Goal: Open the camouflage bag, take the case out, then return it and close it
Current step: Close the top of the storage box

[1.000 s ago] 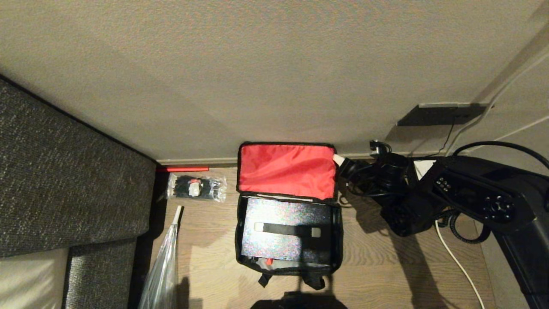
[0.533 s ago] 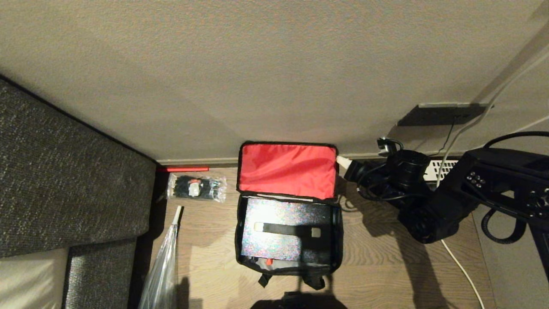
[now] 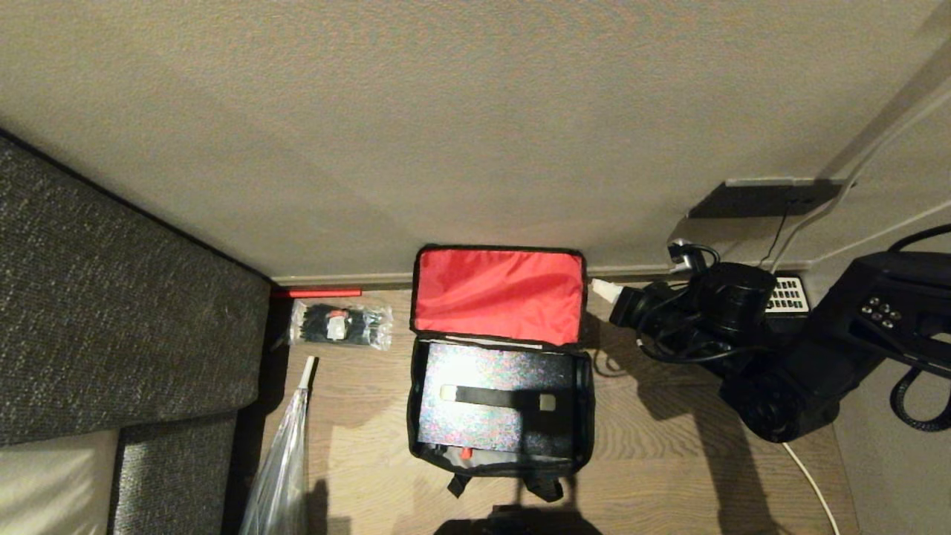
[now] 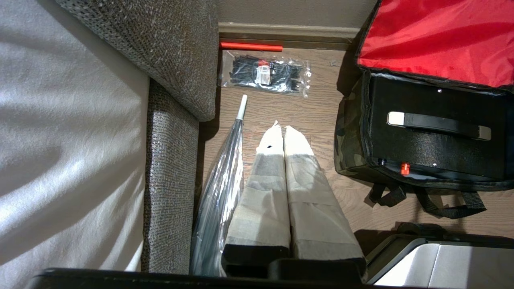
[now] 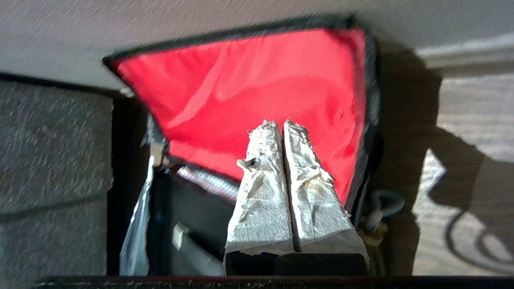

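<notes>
The camouflage bag [image 3: 413, 405] lies open on the wooden floor, its red-lined lid [image 3: 498, 293] leaning back against the wall. Inside lies the case [image 3: 483, 368], flat and black with a speckled top, a black strap handle [image 3: 496, 397] and a small red latch [image 3: 465, 452]. My right gripper [image 3: 603, 288] hovers just right of the lid's upper right corner, shut and empty; in the right wrist view its taped fingertips [image 5: 281, 124] stand in front of the lid [image 5: 261, 80]. My left gripper [image 4: 281, 130] is shut and parked over the floor left of the bag [image 4: 349, 136], and the case [image 4: 425, 148] shows there too.
A clear packet of black cable ties [image 3: 340, 325] lies left of the bag by the baseboard, beside a red stick [image 3: 316, 293]. A grey sofa [image 3: 111, 312] fills the left. A clear plastic-wrapped rod [image 3: 286, 461] lies by it. A keypad [image 3: 787, 296] and white cable [image 3: 810, 475] lie at right.
My right arm has drawn back to the right, away from the lid's edge, with its gripper still shut. The lid stays up and the case has not moved.
</notes>
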Robot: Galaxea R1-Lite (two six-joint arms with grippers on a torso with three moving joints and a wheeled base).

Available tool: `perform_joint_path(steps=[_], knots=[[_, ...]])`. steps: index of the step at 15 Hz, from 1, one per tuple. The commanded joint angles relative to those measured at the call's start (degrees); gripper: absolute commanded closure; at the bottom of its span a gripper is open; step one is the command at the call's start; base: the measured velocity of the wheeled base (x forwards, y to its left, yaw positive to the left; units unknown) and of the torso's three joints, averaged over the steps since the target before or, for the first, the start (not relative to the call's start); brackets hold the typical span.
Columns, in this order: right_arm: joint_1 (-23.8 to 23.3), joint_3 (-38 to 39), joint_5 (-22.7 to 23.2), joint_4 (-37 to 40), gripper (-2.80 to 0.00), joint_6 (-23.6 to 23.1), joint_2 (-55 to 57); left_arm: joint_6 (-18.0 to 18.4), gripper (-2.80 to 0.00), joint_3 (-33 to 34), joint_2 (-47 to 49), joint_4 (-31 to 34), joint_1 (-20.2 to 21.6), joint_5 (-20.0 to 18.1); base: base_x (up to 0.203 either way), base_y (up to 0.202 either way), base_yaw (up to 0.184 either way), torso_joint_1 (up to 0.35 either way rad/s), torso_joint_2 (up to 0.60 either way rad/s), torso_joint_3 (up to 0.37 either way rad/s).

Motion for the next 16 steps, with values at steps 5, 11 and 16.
perform_joint_path(steps=[5,11,16], knots=[[1.11,2.45,0.05,0.60,-2.80,-0.41,-0.60,-0.01,0.00,0.18,-0.11,-0.01,0.02,0.02,0.000,0.000,0.000,0.000,0.00,0.000],[-0.84,-8.92,-0.46,0.66,-2.80,-1.94,9.64,-0.01,0.00,0.18,-0.11,-0.01,0.02,0.02,0.000,0.000,0.000,0.000,0.00,0.000],[-1.58,-19.44,-3.57,2.09,-2.80,-3.21,17.96,-0.02,0.00,0.18,-0.11,-0.01,0.02,0.02,0.000,0.000,0.000,0.000,0.00,0.000]])
